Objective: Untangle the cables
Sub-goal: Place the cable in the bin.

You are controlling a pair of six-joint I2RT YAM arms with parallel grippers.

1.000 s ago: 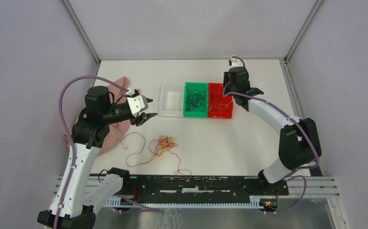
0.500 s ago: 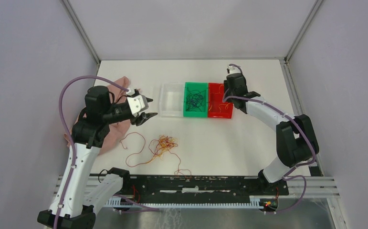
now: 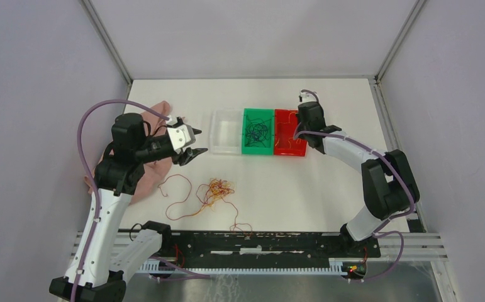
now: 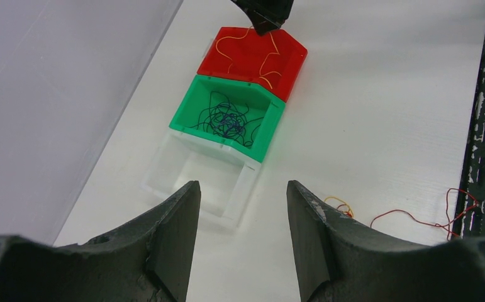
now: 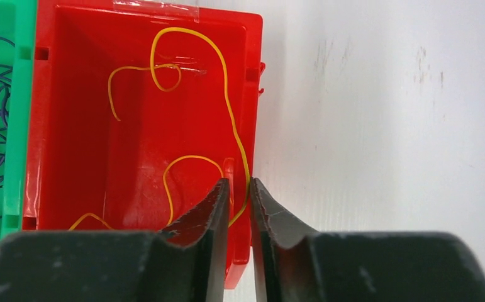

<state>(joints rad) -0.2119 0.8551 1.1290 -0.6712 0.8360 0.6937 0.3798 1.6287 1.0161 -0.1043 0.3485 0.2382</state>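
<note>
A tangle of red and orange-yellow cables (image 3: 216, 189) lies on the white table, with a red loop (image 3: 175, 196) trailing to its left. Dark cables (image 3: 256, 130) fill the green bin (image 3: 246, 150). Yellow cables (image 5: 227, 107) lie in the red bin (image 5: 70, 138). My right gripper (image 5: 239, 182) hangs over that bin's right wall. Its jaws are open by a narrow slit, and one yellow cable runs through the gap untouched. My left gripper (image 4: 243, 189) hovers open and holds nothing, left of the clear bin (image 3: 226, 151).
A pink cloth (image 3: 140, 185) lies under the left arm. The three bins stand side by side at mid table. A short red strand (image 3: 243, 228) lies by the black rail (image 3: 258, 245) at the near edge. Grey walls enclose the table.
The right gripper has shifted slightly nearer over the red bin's right wall, and its jaws have narrowed. The left arm has not moved.
</note>
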